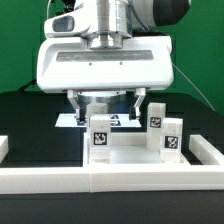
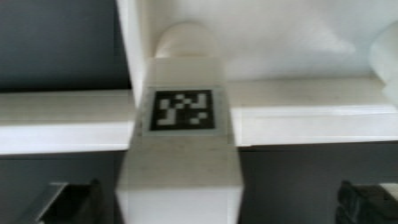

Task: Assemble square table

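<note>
Although the arm's white housing fills much of the exterior view, the tool (image 1: 107,106) can be made out below it, its two dark fingers (image 1: 76,104) spread apart and hanging just behind the nearest leg (image 1: 100,133), with a leg between them. The nearest leg stands upright with its tag facing the camera; two more legs (image 1: 157,118) (image 1: 171,135) stand to the exterior view's right, close together, and the top (image 1: 120,150) lies low among them on the black worktop (image 1: 25,115), behind the white rail (image 1: 110,180). How the legs meet the top, whether seated or merely resting, is hidden by the rail and the legs themselves, and a tagged board (image 1: 72,119) behind is partly covered by the legs and fingers. The parts look like hard moulded plastic: probably light, stiff and fairly slick, so a leg would best be taken across its flat opposite sides, near the middle. From the wrist view, a leg (image 2: 183,110) runs through the frame's centre with its tag uppermost, crossing a white rim of the top (image 2: 302,125). Both finger tips (image 2: 71,200) show dark at the frame's edge, well clear either side of the leg and not touching it. Blur softens the far end of the leg, and the rest of the top is cut off.
</note>
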